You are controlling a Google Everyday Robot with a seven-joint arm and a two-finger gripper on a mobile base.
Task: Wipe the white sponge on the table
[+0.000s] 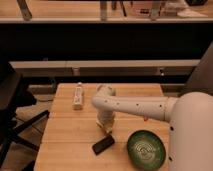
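Observation:
My white arm reaches from the right across the light-wood table (67, 132) and bends down at its wrist. The gripper (105, 127) points straight down and sits low against the tabletop near the middle. A pale cream shape (102, 120) at the gripper's lower end may be the white sponge, but I cannot tell it apart from the gripper's own body. No other sponge-like block shows on the table.
A flat black slab (103, 144) lies just in front of the gripper. A green bowl (145, 148) stands at the front right. A white bottle is at the back left. A black chair (10, 112) stands left of the table.

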